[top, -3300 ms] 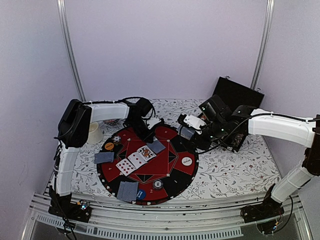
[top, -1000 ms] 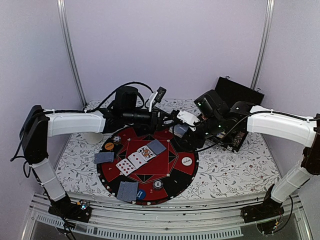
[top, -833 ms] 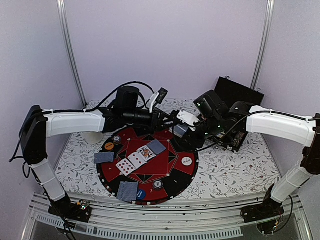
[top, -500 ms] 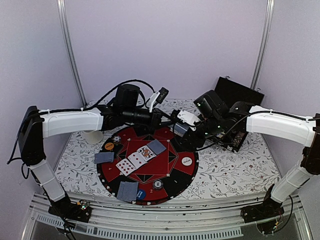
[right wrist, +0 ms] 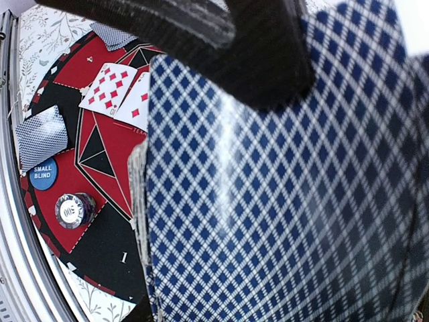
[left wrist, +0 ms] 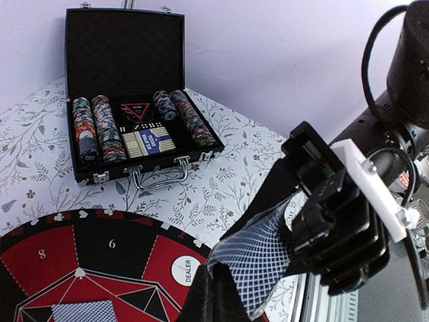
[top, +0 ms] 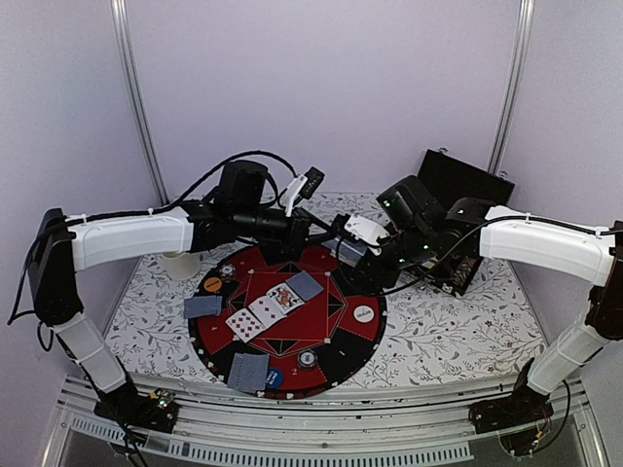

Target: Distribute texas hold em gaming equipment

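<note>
My right gripper [top: 362,255] hovers over the far edge of the round red-and-black mat [top: 336,355], shut on a deck of blue-backed cards [right wrist: 268,201]. Its own fingers are hidden behind the deck in the right wrist view. My left gripper [left wrist: 216,295] reaches in from the left and is shut on the corner of the deck's top card [left wrist: 258,258], which bows upward. On the mat lie three face-up cards [top: 263,309], face-down cards [top: 202,306] [top: 305,285] [top: 248,372], an orange disc [top: 212,284], a white dealer disc [left wrist: 184,270], a blue small-blind disc [right wrist: 41,173] and a striped chip [right wrist: 72,209].
An open black case [left wrist: 127,127] with rows of chips stands behind the mat at the right. A white cup [top: 180,261] sits at the left beneath the left arm. The two arms meet over the mat's far rim.
The left gripper's jaws have closed on the top card of the deck, and the left arm has drawn slightly back to the left. The right arm and deck have held still.
</note>
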`<action>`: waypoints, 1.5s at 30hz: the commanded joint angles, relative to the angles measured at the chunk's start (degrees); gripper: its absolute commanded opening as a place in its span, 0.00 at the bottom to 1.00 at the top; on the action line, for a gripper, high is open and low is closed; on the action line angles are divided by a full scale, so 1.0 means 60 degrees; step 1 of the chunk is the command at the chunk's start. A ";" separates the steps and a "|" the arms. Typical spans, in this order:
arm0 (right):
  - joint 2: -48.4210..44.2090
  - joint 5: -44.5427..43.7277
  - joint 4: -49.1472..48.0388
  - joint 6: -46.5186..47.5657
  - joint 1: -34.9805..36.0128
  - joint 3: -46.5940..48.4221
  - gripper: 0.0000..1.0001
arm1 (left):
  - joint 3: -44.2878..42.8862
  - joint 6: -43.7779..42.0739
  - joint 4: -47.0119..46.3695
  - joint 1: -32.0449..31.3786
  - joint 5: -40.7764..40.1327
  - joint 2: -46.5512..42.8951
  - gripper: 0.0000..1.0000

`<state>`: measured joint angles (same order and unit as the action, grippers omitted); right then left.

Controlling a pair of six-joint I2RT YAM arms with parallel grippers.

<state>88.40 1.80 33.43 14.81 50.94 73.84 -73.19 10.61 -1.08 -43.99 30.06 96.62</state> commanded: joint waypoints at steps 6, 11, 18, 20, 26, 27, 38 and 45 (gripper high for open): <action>-0.0041 -0.0351 -0.0066 -0.0134 -0.0499 -0.0168 0.39 | 0.0077 -0.0030 0.0533 0.0660 -0.0179 -0.0547 0.00; -0.0032 -0.0503 -0.0064 -0.0237 -0.0729 -0.0332 0.39 | 0.0151 -0.0053 0.0626 0.1038 -0.0072 -0.0677 0.00; -0.0086 -0.0872 -0.0096 -0.0582 -0.1134 -0.0492 0.39 | -0.0171 -0.0276 0.1300 0.1736 -0.0680 -0.0311 0.00; -0.0112 -0.0850 -0.0074 -0.0620 -0.1178 -0.0528 0.39 | -0.0732 -0.0620 0.1994 0.1880 -0.1085 0.0285 0.00; -0.0141 -0.0844 0.0045 -0.0659 -0.1177 -0.0606 0.39 | -0.2304 -0.1270 0.2994 0.1916 -0.1289 0.2483 0.00; -0.0151 -0.0841 0.0045 -0.0664 -0.1180 -0.0627 0.39 | -0.2631 -0.1318 0.3057 0.1925 -0.1275 0.2927 0.00; -0.0364 -0.0629 0.0038 -0.0616 -0.1176 -0.0956 0.39 | -0.1825 -0.0473 0.1783 0.1976 0.0683 0.1968 0.00; -0.0485 -0.0050 -0.0118 -0.0421 -0.1180 -0.0830 0.39 | -0.0008 0.1151 -0.0030 0.1985 0.2243 -0.0173 0.00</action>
<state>87.74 -1.34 34.00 11.62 44.07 68.42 -78.08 10.26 8.40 -32.56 35.55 101.47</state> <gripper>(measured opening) 0.391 0.007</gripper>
